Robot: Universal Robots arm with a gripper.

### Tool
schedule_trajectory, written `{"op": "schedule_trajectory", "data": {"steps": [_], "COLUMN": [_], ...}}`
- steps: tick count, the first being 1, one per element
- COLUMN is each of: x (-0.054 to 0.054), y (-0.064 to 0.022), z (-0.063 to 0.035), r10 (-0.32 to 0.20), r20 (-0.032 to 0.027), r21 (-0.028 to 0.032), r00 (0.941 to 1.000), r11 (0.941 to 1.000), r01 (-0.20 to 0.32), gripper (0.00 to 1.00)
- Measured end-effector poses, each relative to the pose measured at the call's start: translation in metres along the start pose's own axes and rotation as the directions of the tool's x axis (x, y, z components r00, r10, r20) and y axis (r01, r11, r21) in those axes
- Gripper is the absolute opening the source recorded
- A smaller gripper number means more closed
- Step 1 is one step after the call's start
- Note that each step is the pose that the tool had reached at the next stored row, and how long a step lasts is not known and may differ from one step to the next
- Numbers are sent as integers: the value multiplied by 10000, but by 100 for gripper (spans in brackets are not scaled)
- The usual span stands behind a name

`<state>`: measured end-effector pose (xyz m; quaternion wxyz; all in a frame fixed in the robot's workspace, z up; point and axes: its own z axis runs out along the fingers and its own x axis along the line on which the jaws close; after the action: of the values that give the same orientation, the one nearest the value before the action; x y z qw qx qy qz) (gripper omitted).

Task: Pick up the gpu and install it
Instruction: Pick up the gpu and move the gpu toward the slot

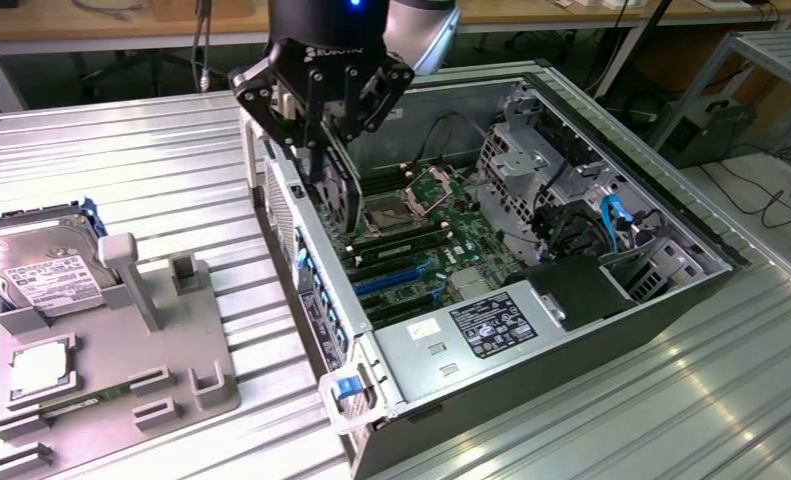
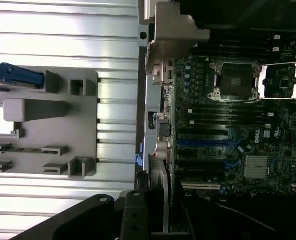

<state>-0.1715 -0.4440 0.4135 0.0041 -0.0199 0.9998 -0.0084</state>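
Observation:
The gpu (image 1: 340, 190) is a thin black card seen edge-on, hanging upright from my gripper (image 1: 319, 135), which is shut on its upper part. It hovers over the open computer case (image 1: 575, 105), close to the wall nearest the exterior view's left, above the motherboard (image 1: 429, 245) beside the CPU socket (image 1: 384, 212). The blue expansion slots (image 1: 398, 280) lie lower in the case, towards the front. In the wrist view the card's pale metal bracket (image 2: 161, 192) runs out from the gripper's black body (image 2: 113, 217), next to the motherboard (image 2: 228, 130) and its blue slots (image 2: 203, 143).
A grey holder fixture (image 1: 115, 390) stands on the ribbed metal table (image 1: 128, 150) at the exterior view's left, carrying a silver hard drive (image 1: 32, 268) and a small square chip (image 1: 38, 366). Drive cages and cables (image 1: 595, 225) crowd the case's far side. A blue latch (image 1: 350, 388) sits at the case corner.

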Motion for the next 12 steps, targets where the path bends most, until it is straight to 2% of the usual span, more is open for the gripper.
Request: {"op": "schedule_trajectory", "data": {"steps": [12], "x": [-348], "y": [-14], "z": [3], "r10": [-24], "r20": [1], "r21": [0], "r00": [10000], "r11": [10000], "r01": [24], "gripper": [28]}}
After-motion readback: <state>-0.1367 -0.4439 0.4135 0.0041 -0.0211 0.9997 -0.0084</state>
